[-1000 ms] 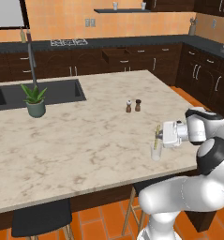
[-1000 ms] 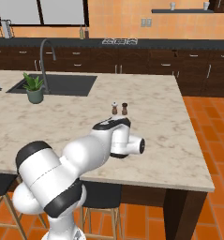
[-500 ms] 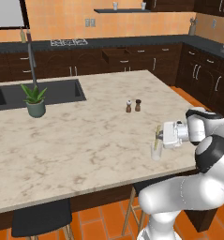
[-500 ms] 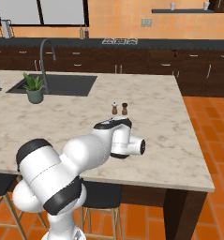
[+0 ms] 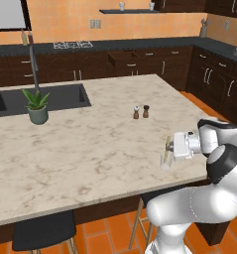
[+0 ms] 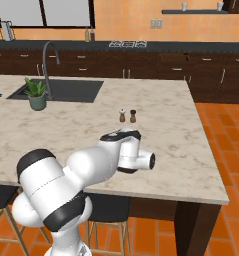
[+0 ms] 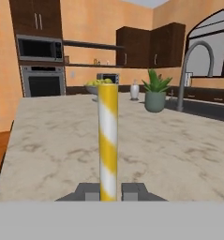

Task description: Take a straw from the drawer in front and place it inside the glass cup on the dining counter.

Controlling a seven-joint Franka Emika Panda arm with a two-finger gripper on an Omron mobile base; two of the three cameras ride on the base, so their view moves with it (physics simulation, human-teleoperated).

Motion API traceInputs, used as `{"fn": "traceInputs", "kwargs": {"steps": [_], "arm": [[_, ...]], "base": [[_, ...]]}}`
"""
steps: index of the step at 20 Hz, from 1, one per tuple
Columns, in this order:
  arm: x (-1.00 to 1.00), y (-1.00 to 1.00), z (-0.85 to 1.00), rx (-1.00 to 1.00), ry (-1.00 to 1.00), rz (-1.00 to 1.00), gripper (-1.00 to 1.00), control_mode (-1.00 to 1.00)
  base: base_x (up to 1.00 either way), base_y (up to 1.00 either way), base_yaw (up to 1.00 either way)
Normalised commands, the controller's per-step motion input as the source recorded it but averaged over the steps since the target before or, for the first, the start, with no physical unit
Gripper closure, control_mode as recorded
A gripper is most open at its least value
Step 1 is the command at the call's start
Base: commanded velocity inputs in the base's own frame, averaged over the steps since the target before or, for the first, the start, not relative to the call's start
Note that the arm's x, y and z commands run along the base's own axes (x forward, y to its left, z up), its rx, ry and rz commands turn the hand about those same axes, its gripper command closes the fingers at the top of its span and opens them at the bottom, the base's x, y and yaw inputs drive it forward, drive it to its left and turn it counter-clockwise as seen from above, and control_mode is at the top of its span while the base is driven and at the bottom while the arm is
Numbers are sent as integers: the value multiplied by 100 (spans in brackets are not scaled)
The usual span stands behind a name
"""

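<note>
Left base view: the white arm reaches over the near right edge of the dining counter's marble desk point(image 5: 90, 149), its claw point(image 5: 168, 150) shut on the straw point(image 5: 167, 145), which stands roughly upright. Right under the claw sits the glass cup point(image 5: 165, 163) on the desk; whether the straw's lower end is inside it cannot be told. The salt and pepper shakers point(image 5: 141, 112) stand close together toward the middle, and a potted plant point(image 5: 36, 106) sits beside the sink point(image 5: 40, 98). An open drawer point(image 5: 125, 58) juts from the far cabinets.

Right base view: the arm's bulk hides the claw; the shakers point(image 6: 127, 116) stand just beyond it.

Hand view: the 2 fingertips point(image 7: 86, 191) clamp the yellow-and-white striped straw point(image 7: 108, 140), which rises straight up the middle, with the plant point(image 7: 155, 91) and the faucet point(image 7: 194, 70) beyond.
</note>
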Motion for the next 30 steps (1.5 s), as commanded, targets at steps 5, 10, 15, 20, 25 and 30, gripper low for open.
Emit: {"fn": "traceInputs", "kwargs": {"steps": [5,10,15,20,25,30], "arm": [[0,0,-19,0,0,0,100,-100],[0,0,-17,0,0,0,-100,-100],[0,0,-2,0,0,0,-100,-100],[-1,0,3,0,0,0,-100,-100],[-8,-1,29,0,0,0,-100,-100],[-8,-1,43,0,0,-2,-100,-100]], "base": [[0,0,0],[0,0,0],[0,0,0],[0,0,0],[0,0,0],[0,0,0]]}}
